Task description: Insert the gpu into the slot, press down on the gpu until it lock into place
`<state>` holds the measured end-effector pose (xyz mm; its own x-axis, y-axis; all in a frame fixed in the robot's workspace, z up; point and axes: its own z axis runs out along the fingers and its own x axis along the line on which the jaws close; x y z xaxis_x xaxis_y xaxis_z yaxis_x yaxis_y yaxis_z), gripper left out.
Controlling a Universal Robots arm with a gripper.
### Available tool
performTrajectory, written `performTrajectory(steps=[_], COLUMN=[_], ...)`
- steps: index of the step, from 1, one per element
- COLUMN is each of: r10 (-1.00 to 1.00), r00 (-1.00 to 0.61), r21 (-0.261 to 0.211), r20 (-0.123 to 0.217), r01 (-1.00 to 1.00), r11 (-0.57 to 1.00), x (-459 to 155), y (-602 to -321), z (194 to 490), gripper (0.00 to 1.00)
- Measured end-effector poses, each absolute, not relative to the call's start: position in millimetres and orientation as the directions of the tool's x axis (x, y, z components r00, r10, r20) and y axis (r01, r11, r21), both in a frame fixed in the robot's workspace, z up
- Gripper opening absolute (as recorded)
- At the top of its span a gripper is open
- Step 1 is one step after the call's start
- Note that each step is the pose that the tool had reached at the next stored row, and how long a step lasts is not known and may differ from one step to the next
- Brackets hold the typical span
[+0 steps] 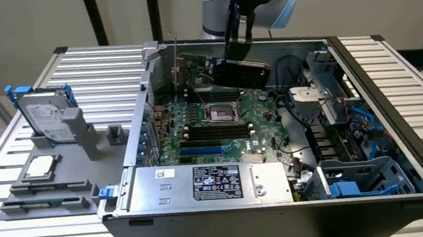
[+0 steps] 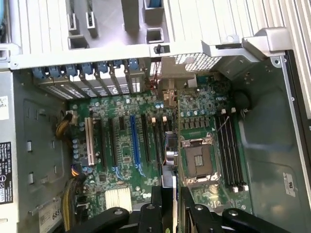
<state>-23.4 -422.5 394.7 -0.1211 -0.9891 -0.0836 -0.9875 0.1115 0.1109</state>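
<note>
My gripper [image 1: 237,45] is shut on the top edge of the gpu [image 1: 243,72], a card with a black cooler cover. It hangs upright over the far part of the open computer case, clear of the green motherboard [image 1: 262,122]. The wrist view looks down the card edge-on: the gpu [image 2: 173,167] runs between my fingers [image 2: 156,206], with my gripper [image 2: 172,204] closed around it. The bright-blue slot [image 2: 135,141] lies parallel to the card but off to one side, several black strips away. In the exterior view the slot [image 1: 201,151] sits nearer the case front than the card.
The silver processor socket [image 1: 222,113] [image 2: 197,160] lies close under the card, with black memory strips [image 2: 231,150] beyond it. A power supply [image 1: 210,182] fills the case front; a drive cage [image 1: 357,180] and cables line the exterior view's right. A grey hard drive [image 1: 44,120] stands outside.
</note>
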Motion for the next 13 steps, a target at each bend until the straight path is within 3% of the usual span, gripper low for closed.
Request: performTrajectory(steps=[13], r10=[-0.994], r00=[-0.056], r21=[0.095], r20=[-0.089], r01=[-0.994], r11=[0.048], x=[-29.3], y=[-442.0], z=[382.6], gripper=[0.26])
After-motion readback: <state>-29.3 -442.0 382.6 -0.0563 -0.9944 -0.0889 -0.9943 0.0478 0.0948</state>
